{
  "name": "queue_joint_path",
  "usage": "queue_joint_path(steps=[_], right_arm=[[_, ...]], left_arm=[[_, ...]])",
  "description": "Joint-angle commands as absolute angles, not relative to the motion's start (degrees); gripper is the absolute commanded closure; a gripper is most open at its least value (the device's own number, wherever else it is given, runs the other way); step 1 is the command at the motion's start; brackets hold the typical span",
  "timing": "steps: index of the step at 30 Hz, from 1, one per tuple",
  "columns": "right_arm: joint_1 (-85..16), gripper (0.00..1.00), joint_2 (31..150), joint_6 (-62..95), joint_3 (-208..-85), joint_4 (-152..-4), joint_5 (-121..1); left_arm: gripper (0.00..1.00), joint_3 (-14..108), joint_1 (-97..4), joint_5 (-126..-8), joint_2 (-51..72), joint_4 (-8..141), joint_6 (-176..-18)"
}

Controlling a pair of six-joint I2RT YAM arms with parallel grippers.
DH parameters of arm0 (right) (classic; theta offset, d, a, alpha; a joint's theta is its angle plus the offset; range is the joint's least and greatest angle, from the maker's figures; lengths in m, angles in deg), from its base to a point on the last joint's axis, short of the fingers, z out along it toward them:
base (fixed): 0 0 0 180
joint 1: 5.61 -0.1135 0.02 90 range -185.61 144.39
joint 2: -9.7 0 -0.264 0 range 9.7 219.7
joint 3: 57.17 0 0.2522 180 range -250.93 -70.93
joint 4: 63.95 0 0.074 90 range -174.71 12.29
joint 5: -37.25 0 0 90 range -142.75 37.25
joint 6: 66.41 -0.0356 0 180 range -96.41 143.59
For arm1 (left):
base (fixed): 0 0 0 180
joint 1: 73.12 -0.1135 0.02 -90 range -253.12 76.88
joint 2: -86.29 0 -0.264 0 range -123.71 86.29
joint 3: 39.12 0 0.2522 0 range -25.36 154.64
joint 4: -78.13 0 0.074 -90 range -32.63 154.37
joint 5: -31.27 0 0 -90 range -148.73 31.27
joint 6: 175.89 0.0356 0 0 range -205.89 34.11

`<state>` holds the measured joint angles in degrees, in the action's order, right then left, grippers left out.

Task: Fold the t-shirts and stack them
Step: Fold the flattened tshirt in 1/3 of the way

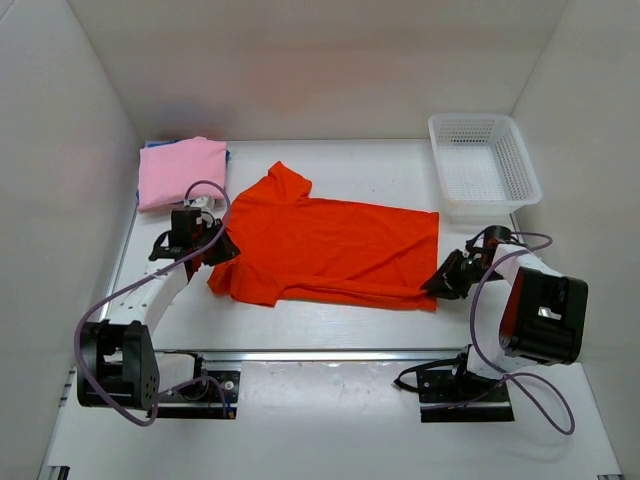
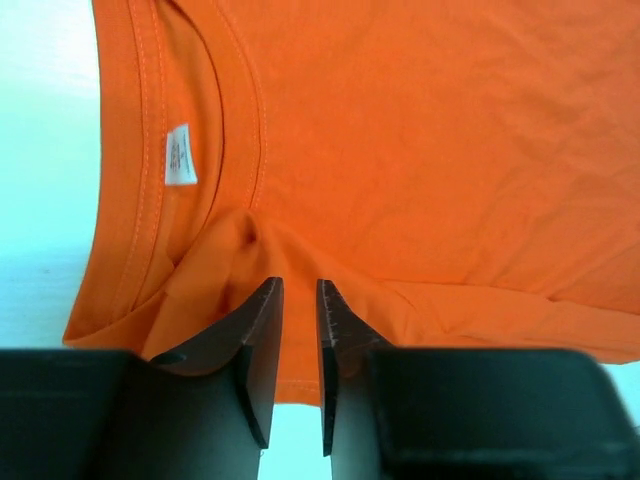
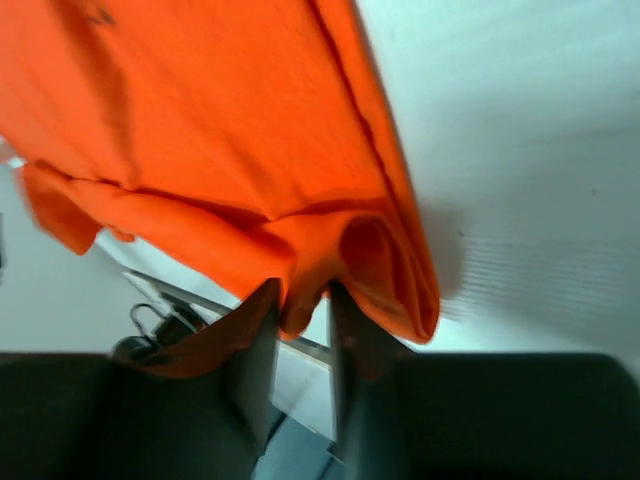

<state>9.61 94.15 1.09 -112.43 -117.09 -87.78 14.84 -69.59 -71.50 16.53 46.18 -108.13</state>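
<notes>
The orange-red t-shirt [image 1: 330, 245] lies spread across the table, collar to the left, near edge folded up. My left gripper [image 1: 222, 250] is slightly open over its cloth beside the collar [image 2: 300, 290], where a white label [image 2: 180, 156] shows. My right gripper [image 1: 438, 285] is opening around the bunched hem corner [image 3: 300, 285] at the shirt's near right. A folded light pink t-shirt [image 1: 180, 170] lies at the far left on top of a blue one [image 1: 150, 145], of which only an edge shows.
A white plastic mesh basket [image 1: 485, 165] stands at the far right corner. White walls close in the table on three sides. A metal rail [image 1: 330, 352] runs along the near edge by the arm bases.
</notes>
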Motion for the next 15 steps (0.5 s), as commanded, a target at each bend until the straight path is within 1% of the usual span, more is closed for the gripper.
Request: queue_joint_path(steps=[1,3,6,8,10,12,13,15], right_arm=[[11.4,0.73,92.7,-1.9,-113.4,-112.4,-92.8],[13.4,0.64,91.0,-3.7,-112.2,-109.3,-95.4],[15.2,0.59,88.7,-7.9,-109.3,-103.5,-99.4],[16.3,0.59,87.3,-10.0,-107.9,-99.4,-100.2],[16.6,0.58,86.4,-10.2,-107.5,-99.0,-99.3],[15.4,0.58,86.4,-7.6,-110.2,-101.4,-96.8],[13.1,0.59,87.2,-3.4,-113.5,-105.4,-92.5],[11.5,0.59,87.3,-0.4,-115.1,-108.6,-89.8]], left_arm=[[0.68,18.9,-70.0,-72.2,15.9,48.8,-107.7],[0.68,20.6,-70.3,-72.3,14.7,49.3,-107.9],[0.67,23.8,-70.5,-72.2,12.5,49.4,-107.8],[0.66,26.1,-71.0,-72.1,11.6,48.8,-107.6],[0.65,27.2,-71.4,-72.2,11.1,47.3,-106.6],[0.63,27.0,-71.6,-71.9,11.6,45.8,-105.2],[0.60,26.1,-71.9,-71.5,12.2,44.6,-103.6],[0.59,25.5,-71.7,-71.0,12.4,43.6,-102.6]])
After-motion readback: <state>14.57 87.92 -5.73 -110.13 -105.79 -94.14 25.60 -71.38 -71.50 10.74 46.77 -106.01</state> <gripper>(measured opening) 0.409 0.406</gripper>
